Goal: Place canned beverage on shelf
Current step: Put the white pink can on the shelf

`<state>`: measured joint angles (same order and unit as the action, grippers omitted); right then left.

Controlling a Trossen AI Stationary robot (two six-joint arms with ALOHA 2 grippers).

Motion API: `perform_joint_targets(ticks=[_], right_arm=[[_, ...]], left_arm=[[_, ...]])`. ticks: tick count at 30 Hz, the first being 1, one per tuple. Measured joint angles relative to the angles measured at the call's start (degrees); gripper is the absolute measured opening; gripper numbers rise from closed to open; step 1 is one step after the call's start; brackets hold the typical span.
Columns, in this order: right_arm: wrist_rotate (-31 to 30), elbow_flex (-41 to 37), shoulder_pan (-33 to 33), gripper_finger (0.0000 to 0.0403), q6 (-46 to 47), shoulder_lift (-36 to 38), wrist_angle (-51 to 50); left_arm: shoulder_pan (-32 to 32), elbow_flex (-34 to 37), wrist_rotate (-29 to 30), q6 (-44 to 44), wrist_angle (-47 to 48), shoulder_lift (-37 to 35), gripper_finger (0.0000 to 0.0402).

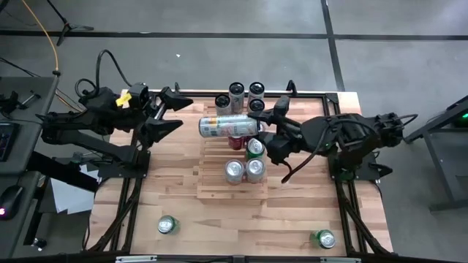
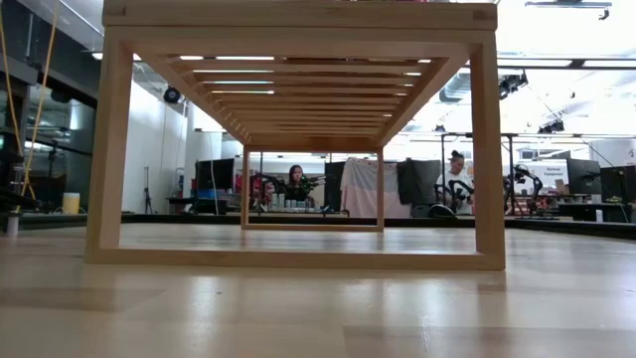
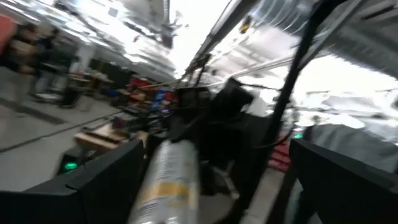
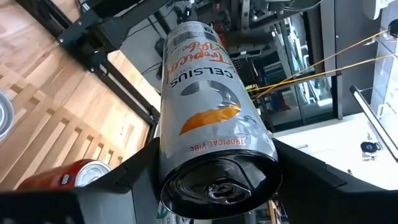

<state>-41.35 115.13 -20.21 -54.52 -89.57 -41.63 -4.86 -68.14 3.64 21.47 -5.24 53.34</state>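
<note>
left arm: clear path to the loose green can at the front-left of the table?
Probably yes. The left gripper is open and empty beside the pale slatted wooden shelf, and the green can stands alone on bare tabletop on that arm's side. The right gripper holds the silver Celsius can elsewhere.

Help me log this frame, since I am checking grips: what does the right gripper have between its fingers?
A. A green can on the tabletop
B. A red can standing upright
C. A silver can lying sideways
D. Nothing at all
C: the right gripper is closed on the silver can, which lies sideways above the shelf, while the left gripper stands open beside it.
</note>
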Motion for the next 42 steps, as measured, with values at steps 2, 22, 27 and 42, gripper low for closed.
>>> perform_joint_targets(ticks=[2, 22, 27, 42], right_arm=[[0.1, 0.0, -0.1, 0.0238, 0.1, 0.2, 0.3], [11.2, 0.0, 0.1, 0.0238, 10.8, -0.6, -1.7], [17.9, 0.0, 0.9, 0.0238, 13.1, -4.1, -4.5], [29.2, 0.0, 4.1, 0.0238, 12.4, -8.8, -1.5]], left_arm=[[0.0, 0.0, 2.2, -2.1, 1.6, 0.0, 0.0392], [0.0, -1.8, 7.6, -6.0, 12.9, -0.4, 0.0392], [1.0, -10.6, 1.6, 2.5, 31.0, 2.5, 0.0392], [1.0, -21.9, -18.9, 11.4, 60.5, 17.6, 0.0392]])
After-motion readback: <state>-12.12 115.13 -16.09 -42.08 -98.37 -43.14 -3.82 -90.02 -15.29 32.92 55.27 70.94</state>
